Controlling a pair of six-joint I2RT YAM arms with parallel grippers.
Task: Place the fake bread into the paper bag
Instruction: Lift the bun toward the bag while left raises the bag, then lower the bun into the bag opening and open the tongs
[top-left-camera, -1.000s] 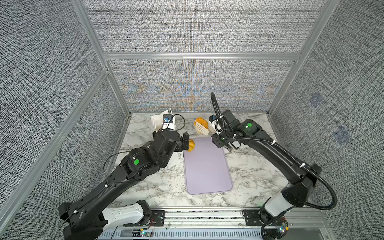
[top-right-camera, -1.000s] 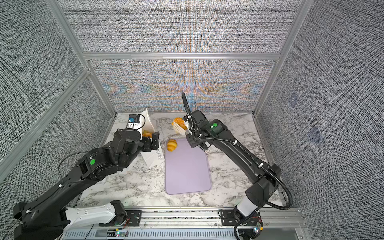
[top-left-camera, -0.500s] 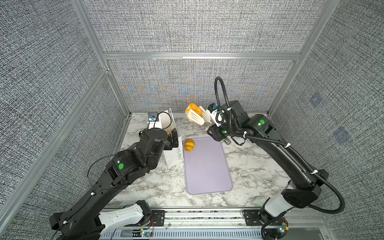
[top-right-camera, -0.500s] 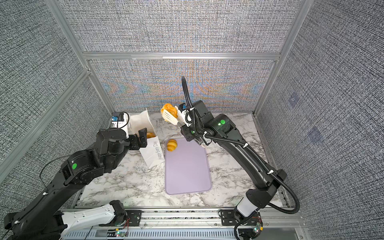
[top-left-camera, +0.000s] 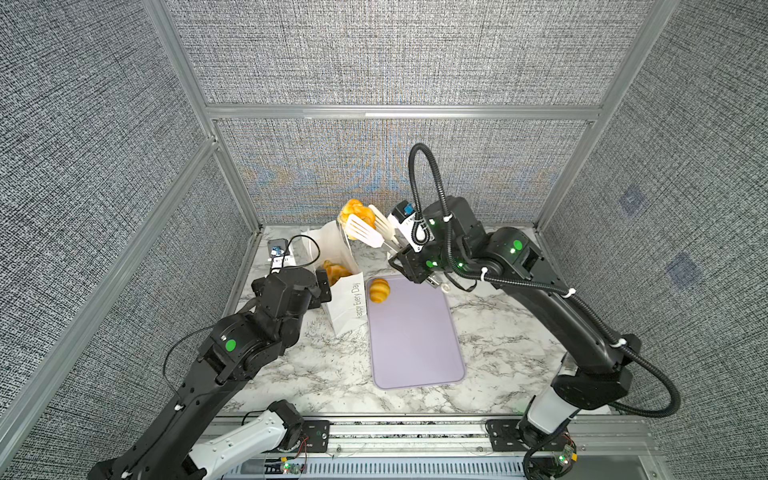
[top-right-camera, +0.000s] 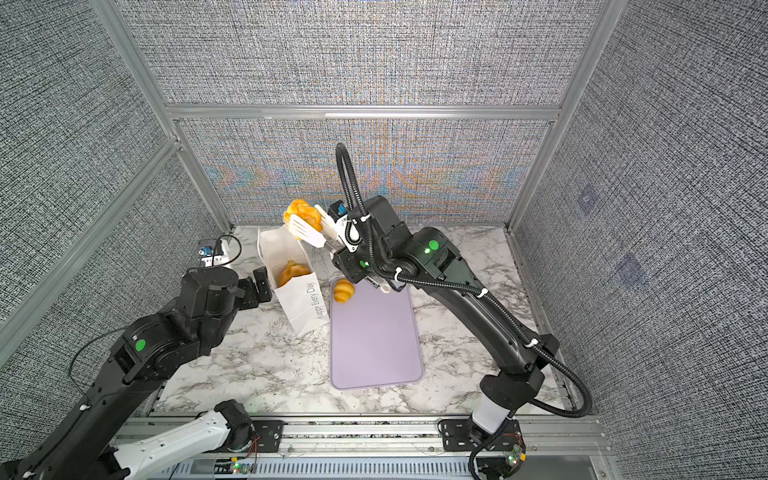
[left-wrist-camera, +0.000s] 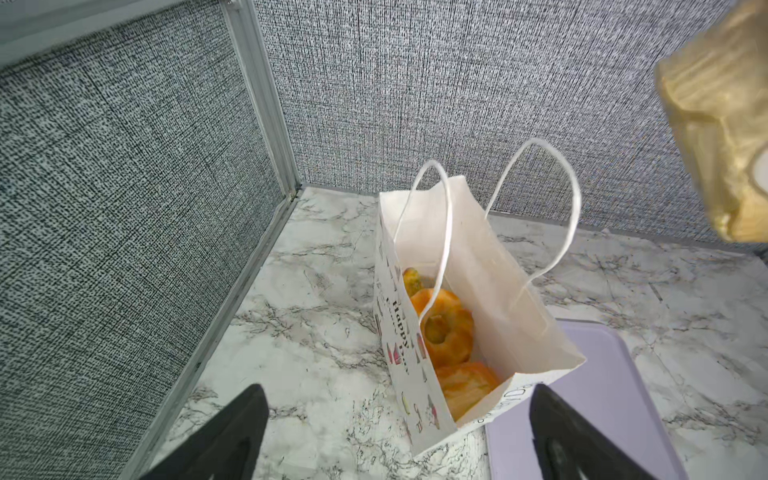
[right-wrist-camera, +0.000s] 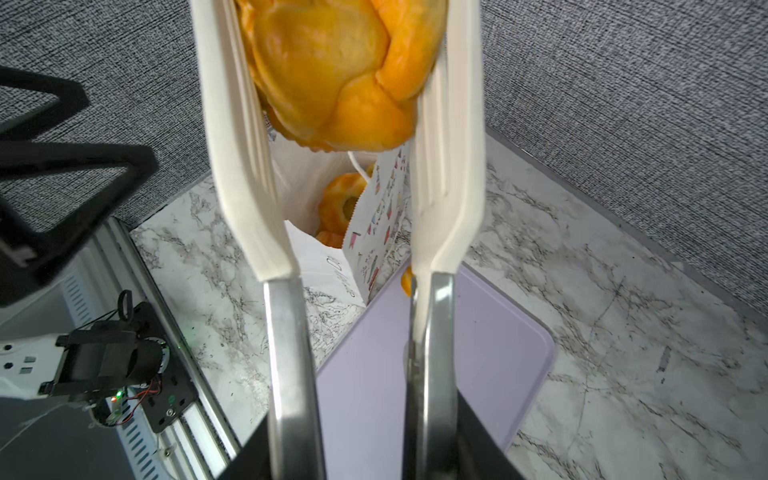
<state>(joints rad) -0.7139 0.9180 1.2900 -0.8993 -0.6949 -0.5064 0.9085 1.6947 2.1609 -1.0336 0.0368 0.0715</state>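
While the left claw (left-wrist-camera: 397, 395) gaped wide and empty at nine o'clock of the paper bag (top-left-camera: 347, 301), one croissant (top-left-camera: 379, 289) lay on the lilac tray (top-left-camera: 415, 340), its long axis roughly twelve-to-six. The bag stood upright on the surface (top-left-camera: 316, 374), mouth up; its walls hid part of the load, three pastries (left-wrist-camera: 465, 384) showing, one a ring doughnut (left-wrist-camera: 446, 328). Farthest, toward one o'clock, the right claw (right-wrist-camera: 361, 457) gripped tongs (right-wrist-camera: 245, 187) pinching one pastry (right-wrist-camera: 332, 70) over the rim.
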